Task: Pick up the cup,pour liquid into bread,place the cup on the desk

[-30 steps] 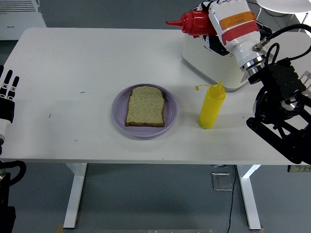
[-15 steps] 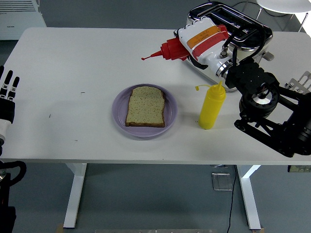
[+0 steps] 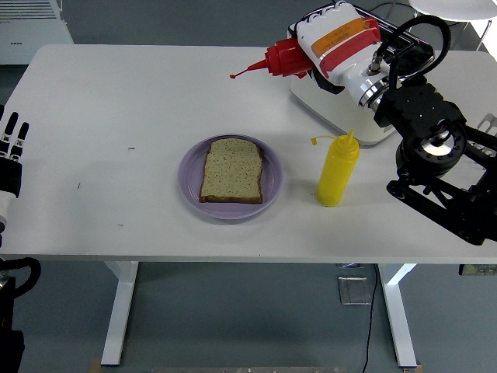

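The right robot hand [image 3: 330, 43] grasps a red bottle [image 3: 283, 59] above the desk's [image 3: 116, 101] far right area, nozzle pointing left. The left robot hand [image 3: 11, 151] rests at the left edge, fingers extended and released. Bread [image 3: 231, 170] lies on a purple plate [image 3: 190, 175] near the front edge. A yellow bottle [image 3: 337, 171] stands just right of the plate, in front of a white appliance [image 3: 334, 109].

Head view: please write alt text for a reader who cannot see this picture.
The robot's right hand holds a red squeeze bottle tipped sideways above the white table, nozzle pointing left, not over the bread. A bread slice lies on a purple plate, with a yellow squeeze bottle upright to its right. The left hand rests at the left edge.
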